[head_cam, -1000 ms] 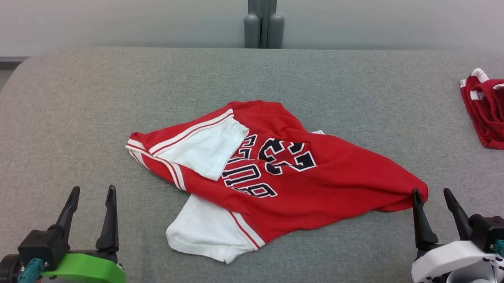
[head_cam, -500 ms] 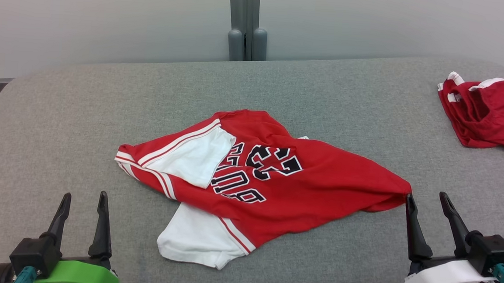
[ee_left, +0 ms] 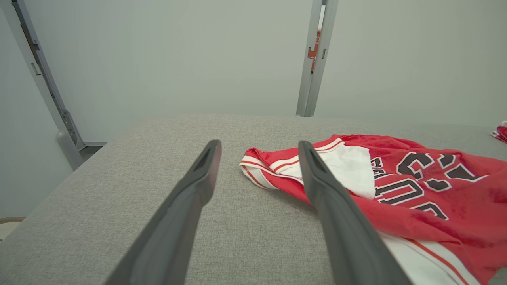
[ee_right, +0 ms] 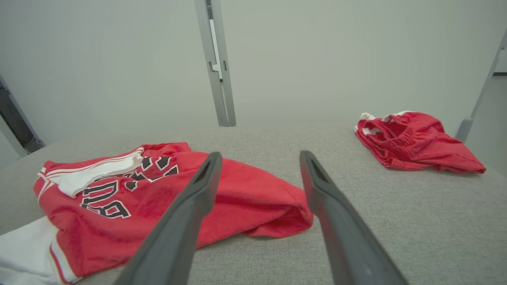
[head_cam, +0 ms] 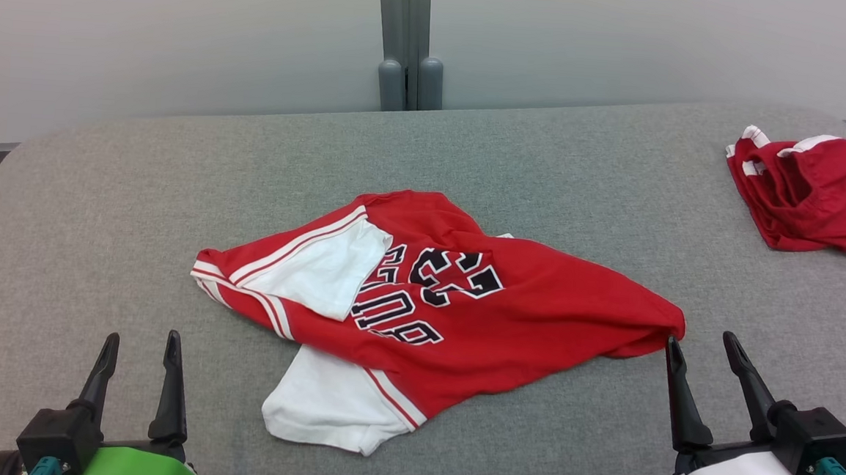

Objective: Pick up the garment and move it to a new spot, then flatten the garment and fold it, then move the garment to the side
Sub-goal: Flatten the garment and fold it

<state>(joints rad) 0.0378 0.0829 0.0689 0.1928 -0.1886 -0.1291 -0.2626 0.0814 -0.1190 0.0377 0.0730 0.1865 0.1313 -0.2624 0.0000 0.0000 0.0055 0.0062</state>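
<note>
At the lower left of the head view the left tool is seen released, its two dark fingers spread apart with nothing between them, held above bare grey worktop and well apart from the cloth. In the left wrist view a striped red-and-white edge of the cloth is seen beyond and between the fingertips, untouched. Further right, near the middle of the worktop, the garment is laid out – a red jersey, crumpled and partly folded over itself, with black-and-white lettering turned upside down to the head camera. One white sleeve is folded over its left part, and another white panel is spread out from under its near edge. The garment's right end is drawn to a bunched corner, and just beside that corner the right tool is found, likewise released and empty; whether its left fingertip touches the cloth cannot be told. At the far right edge of the worktop a second red piece with white trim is heaped – well apart from the garment. Behind the worktop a grey post is set against a pale wall.
</note>
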